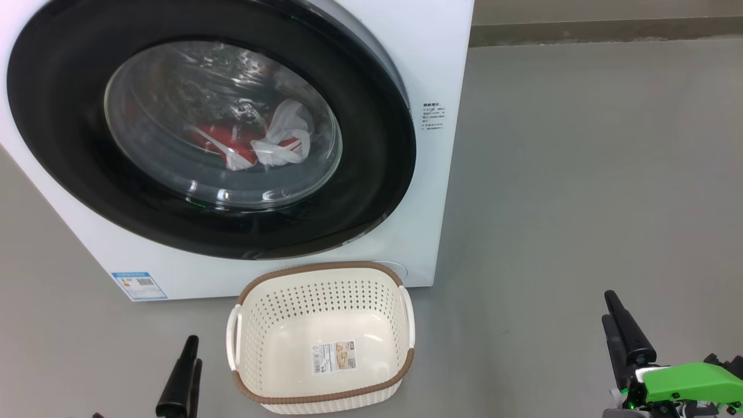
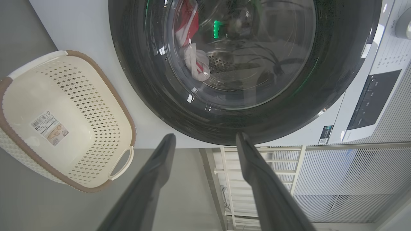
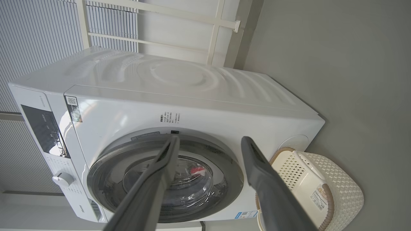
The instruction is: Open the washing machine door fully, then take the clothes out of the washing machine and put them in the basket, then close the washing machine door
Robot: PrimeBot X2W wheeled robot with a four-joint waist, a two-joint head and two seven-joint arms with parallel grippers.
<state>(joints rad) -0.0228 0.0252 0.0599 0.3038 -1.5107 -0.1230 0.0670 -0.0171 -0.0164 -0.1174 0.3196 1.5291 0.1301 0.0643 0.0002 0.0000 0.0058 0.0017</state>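
While the washing machine door (image 1: 58,145) is sitting shut, the left gripper (image 2: 206,136) and right gripper (image 3: 210,138) are hanging wide open and empty, probably needing to pull its rim next.

1 washing machine (image 1: 444,64), 1 door (image 1: 58,145), 1 basket (image 1: 325,267), 1 left gripper (image 2: 206,136), 1 right gripper (image 3: 209,138), 1 heap of clothes (image 1: 255,142), garment count unclear.

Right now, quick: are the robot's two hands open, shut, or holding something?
Left gripper: open, fingers apart, holding nothing.
Right gripper: open, fingers apart, holding nothing.
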